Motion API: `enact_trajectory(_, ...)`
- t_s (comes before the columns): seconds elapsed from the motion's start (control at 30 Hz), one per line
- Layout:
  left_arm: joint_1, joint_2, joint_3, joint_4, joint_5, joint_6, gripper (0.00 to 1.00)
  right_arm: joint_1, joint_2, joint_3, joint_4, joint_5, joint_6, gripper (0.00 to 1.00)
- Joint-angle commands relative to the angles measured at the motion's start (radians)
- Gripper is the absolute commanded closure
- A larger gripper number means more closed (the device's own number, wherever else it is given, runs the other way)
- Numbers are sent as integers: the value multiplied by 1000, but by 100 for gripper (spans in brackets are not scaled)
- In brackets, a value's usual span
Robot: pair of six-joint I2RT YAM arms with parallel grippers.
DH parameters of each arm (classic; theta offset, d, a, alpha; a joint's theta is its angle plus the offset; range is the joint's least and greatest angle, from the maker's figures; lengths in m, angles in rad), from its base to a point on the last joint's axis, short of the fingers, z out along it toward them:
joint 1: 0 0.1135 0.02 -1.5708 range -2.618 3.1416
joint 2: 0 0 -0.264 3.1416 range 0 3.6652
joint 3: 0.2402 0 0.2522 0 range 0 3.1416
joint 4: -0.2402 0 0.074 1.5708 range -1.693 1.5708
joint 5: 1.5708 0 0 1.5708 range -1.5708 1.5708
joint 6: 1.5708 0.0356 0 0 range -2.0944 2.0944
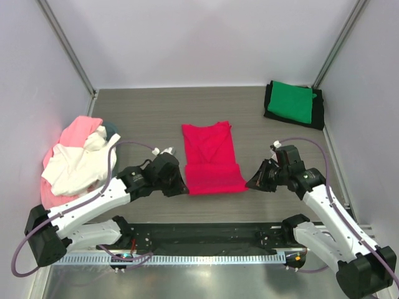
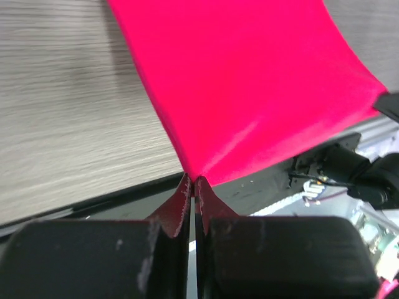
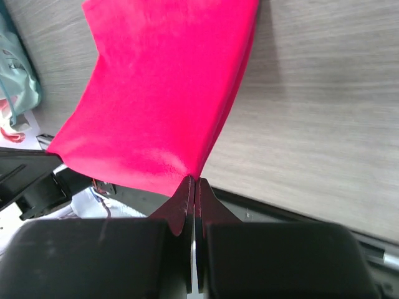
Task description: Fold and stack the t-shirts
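Two robot arms are gripping the near hem of a red shirt (image 1: 211, 159), which is lying in a narrow oblong at the middle of the table (image 1: 143, 115) with its collar end pointing toward the far wall. The left end effector (image 1: 184, 188) is pinching the shirt's near left corner, its fingers pressed tight together on the cloth. The right end effector (image 1: 249, 184) is clamping the near right corner in the same way. In both wrist views the fabric is running up from the closed fingertips and stretching away over the wood-grain surface, with the hem hanging clear above the table's dark near edge. In the far right corner a folded green shirt (image 1: 293, 103) is resting on a black shirt (image 1: 319, 115). By the left wall, well apart from the red shirt, a white shirt (image 1: 78, 165) is lying crumpled over a pink shirt (image 1: 76, 129), with a scrap of teal shirt (image 1: 112, 129) peeking out behind them.
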Motion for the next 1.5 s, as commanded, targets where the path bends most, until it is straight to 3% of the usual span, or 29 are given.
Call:
enact_trajectory(0.0, -2, -35, 90, -156, -129, -20, 100, 4, 17, 138, -117, 56, -1, 99)
enact_trajectory(0.07, 3, -18, 159, -203, -185, 10, 100, 4, 75, 188, -132, 77, -22, 99)
enact_trajectory(0.27, 70, 100, 291, -234, -181, 92, 100, 4, 251, 373, -137, 156, -81, 99)
enact_trajectory(0.67, 372, 376, 550, -211, 24, 251, 100, -20, 664, 758, -126, 191, -171, 99)
enact_trajectory(0.9, 484, 607, 763, -225, 96, 313, 100, -53, 917, 1008, -125, 173, -194, 99)
enact_trajectory(1.1, 569, 896, 962, -235, 161, 331, 100, -83, 1193, 1241, -117, 147, -185, 99)
enact_trajectory(1.13, 585, 937, 1040, -243, 172, 336, 93, -88, 1230, 1283, -128, 139, -174, 99)
enact_trajectory(1.2, 613, 1092, 1143, -287, 240, 354, 78, -99, 1348, 1428, -160, 136, -159, 60)
enact_trajectory(1.23, 621, 1153, 1267, -321, 251, 354, 60, -100, 1387, 1478, -184, 136, -156, 44)
enact_trajectory(1.27, 629, 1249, 1349, -358, 270, 362, 55, -102, 1416, 1533, -207, 151, -150, 13)
enact_trajectory(1.3, 638, 1296, 1416, -396, 283, 371, 52, -102, 1460, 1627, -232, 159, -148, 9)
enact_trajectory(1.33, 638, 1337, 1535, -480, 270, 377, 47, -100, 1465, 1657, -267, 156, -147, 7)
enact_trajectory(1.37, 639, 1333, 1561, -510, 261, 388, 46, -97, 1456, 1661, -270, 150, -148, 7)
enact_trajectory(1.43, 639, 1278, 1523, -506, 248, 403, 44, -83, 1357, 1549, -222, 171, -160, 6)
enact_trajectory(1.47, 638, 1225, 1407, -481, 224, 403, 43, -79, 1305, 1483, -193, 177, -167, 7)
